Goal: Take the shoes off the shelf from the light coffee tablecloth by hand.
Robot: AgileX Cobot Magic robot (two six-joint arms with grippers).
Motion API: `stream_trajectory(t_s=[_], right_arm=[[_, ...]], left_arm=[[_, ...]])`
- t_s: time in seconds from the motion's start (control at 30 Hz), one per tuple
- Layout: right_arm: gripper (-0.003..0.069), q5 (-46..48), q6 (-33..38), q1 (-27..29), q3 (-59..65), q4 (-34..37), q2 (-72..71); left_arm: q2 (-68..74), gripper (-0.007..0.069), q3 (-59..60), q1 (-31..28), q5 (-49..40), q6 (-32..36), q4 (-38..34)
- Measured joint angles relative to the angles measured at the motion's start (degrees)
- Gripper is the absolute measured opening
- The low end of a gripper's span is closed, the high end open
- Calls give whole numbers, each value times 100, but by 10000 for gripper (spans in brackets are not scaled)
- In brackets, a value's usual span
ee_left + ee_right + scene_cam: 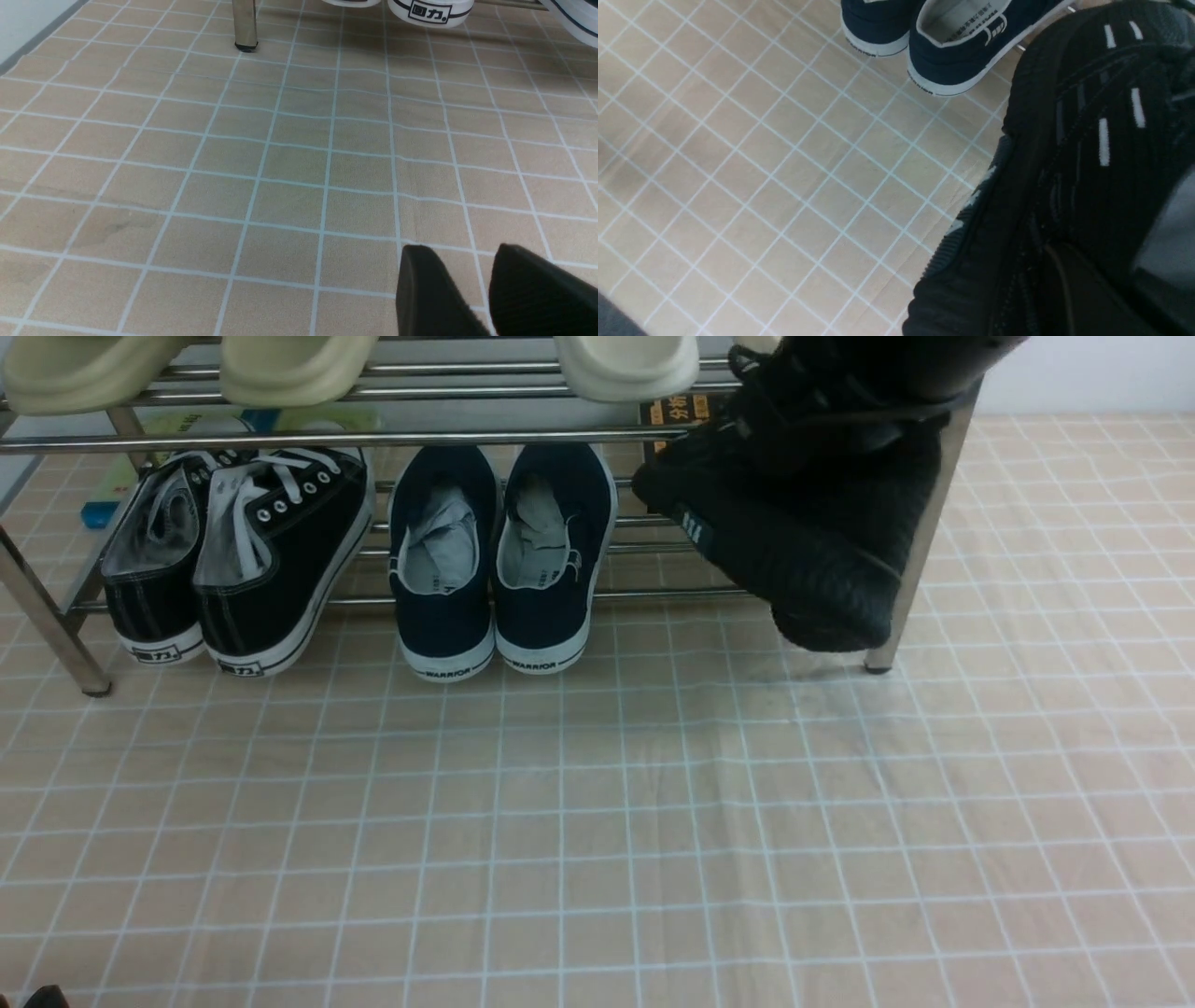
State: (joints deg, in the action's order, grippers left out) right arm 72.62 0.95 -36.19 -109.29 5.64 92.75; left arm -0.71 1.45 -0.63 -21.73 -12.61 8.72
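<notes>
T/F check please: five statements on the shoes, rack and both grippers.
1. Navy WARRIOR shoes sit between the black canvas pair and the black knit footwear. True.
2. Left gripper holds a navy shoe. False: it is empty, fingers apart.
3. Right gripper is closed on black knit footwear. True.
4. The black knit footwear lies flat on the tablecloth. False: it is tilted, by the rack's right end.
5. Pale clogs are on the lower tier. False: upper tier.
</notes>
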Motion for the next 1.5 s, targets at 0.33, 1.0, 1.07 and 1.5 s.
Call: stream_trajectory(t_s=[0.33, 1.0, 1.07, 1.5], right_arm=[[6, -13, -36, -5, 2254, 863, -1035], [10, -1894, -95, -5, 2896, 1150, -88], [10, -2021, -95, -5, 2896, 1144, 48], [12, -2775, -334, -5, 2896, 752, 249]], left_arm=[[0, 239, 0, 0, 0, 0, 0], [0, 239, 0, 0, -4, 0, 0], [0, 239, 0, 0, -4, 0, 0], [0, 239, 0, 0, -4, 0, 0]])
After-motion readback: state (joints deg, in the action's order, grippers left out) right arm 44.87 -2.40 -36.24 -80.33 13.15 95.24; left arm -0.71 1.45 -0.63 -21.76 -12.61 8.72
